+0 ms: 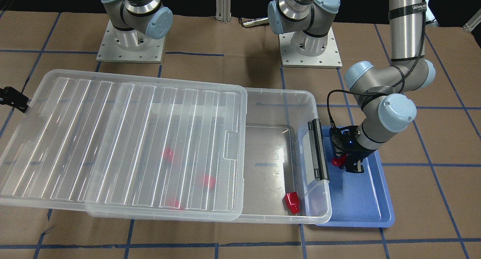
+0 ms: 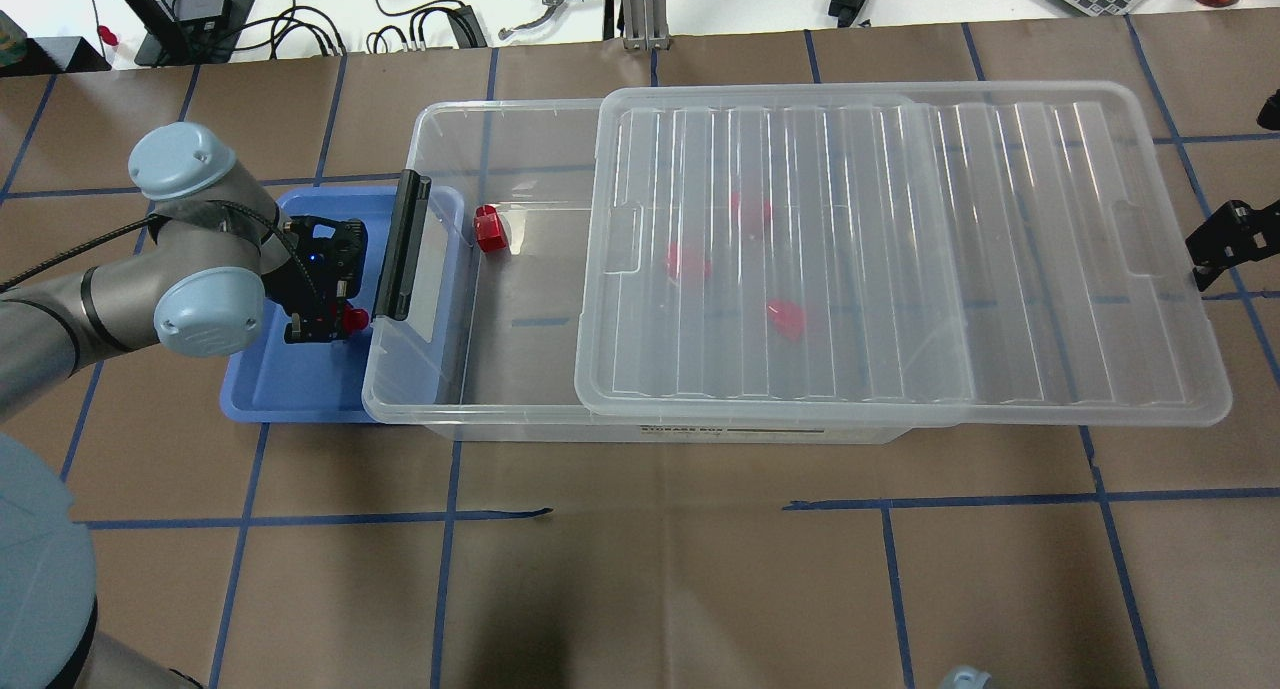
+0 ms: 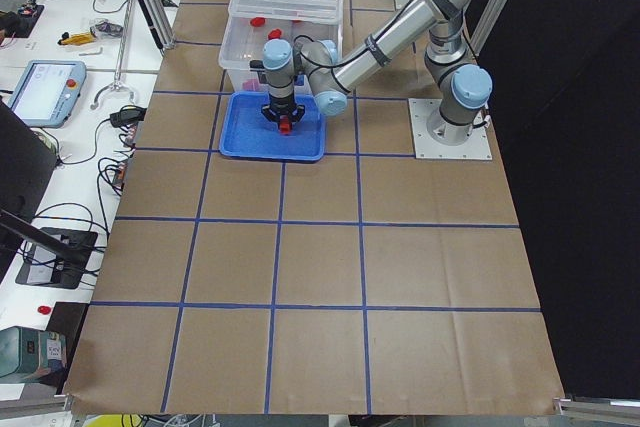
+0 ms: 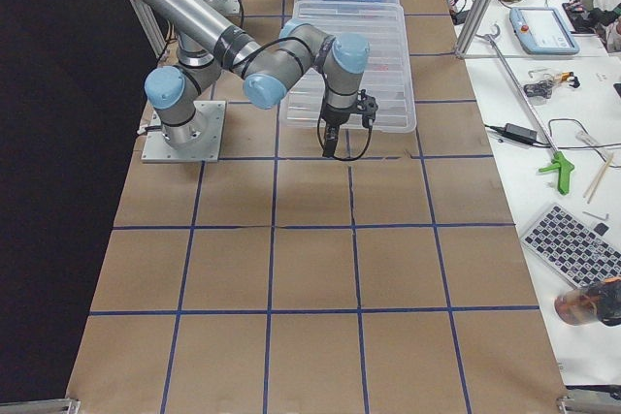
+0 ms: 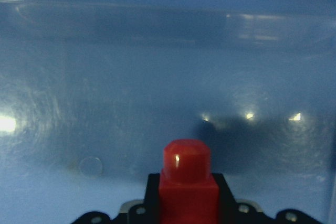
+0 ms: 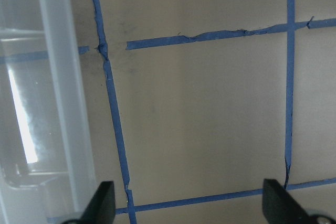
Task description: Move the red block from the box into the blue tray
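Right up close in the left wrist view is the red block [image 5: 186, 179], at the bottom middle of the frame. Its round peg points to the top of the frame and its square body sits below. So its long way runs up and down there. Black fingers [image 5: 153, 195] of the left gripper [image 1: 347, 164] are on both sides of the body, and the jaws are opening to let go of the block. In the front-facing view the block is at the right of the frame, over the blue tray [image 1: 360, 210], near the tray's upper left part. I cannot tell if the peg touches the tray floor.

In that view the tray lies at the right end of the box [image 1: 317, 208], and the box's rim covers the tray's left edge. A black clip bar [image 1: 317, 150] sits on that end of the box. The see-through lid [image 1: 112, 138] sits far to the left, so the right part of the box is open. A second red block [image 1: 292, 202] lies in the lower right corner of the open part. Three blurry red blocks [image 1: 168, 153] show under the lid.

A black strap [image 1: 407, 7] on the left arm, at the top right, starts with "WANJE". A label strip [image 2: 730, 431] on the box wall is too small to read.

The right gripper [image 6: 189, 203] has its jaws wide apart with nothing between them. It hangs over the brown paper table [image 6: 210, 103] with blue tape lines [image 6: 113, 129], just beside the lid's edge.
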`<action>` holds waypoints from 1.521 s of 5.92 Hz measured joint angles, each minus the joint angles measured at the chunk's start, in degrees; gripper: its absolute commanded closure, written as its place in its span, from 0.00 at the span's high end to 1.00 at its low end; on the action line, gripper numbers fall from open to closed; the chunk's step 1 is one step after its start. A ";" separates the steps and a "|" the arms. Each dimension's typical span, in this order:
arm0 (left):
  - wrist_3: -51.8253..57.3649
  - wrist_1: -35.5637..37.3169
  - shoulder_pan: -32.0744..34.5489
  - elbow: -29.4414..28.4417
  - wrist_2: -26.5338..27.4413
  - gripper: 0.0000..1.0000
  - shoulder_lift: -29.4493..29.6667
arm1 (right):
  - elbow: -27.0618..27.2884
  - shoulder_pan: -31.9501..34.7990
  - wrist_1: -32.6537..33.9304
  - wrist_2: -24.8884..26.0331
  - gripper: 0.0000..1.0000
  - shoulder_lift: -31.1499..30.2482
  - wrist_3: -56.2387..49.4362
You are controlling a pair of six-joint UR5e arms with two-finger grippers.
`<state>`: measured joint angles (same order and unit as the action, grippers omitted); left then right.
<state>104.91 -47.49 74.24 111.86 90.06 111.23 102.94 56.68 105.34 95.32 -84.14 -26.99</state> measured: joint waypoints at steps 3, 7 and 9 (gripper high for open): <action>-0.22 -0.48 0.06 -0.48 0.18 0.98 -0.22 | 0.06 1.02 -0.31 -1.13 1.00 -0.09 0.70; -0.82 -1.22 0.39 -0.91 0.29 0.98 -1.44 | 2.38 3.45 -0.72 -2.54 1.00 -1.84 3.54; -2.34 -6.58 1.16 -2.19 0.22 0.98 -5.25 | 3.40 4.72 -0.67 -3.09 1.00 -2.65 5.39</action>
<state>102.57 -54.07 75.40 109.66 90.29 105.98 106.34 61.39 104.67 92.23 -86.79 -21.60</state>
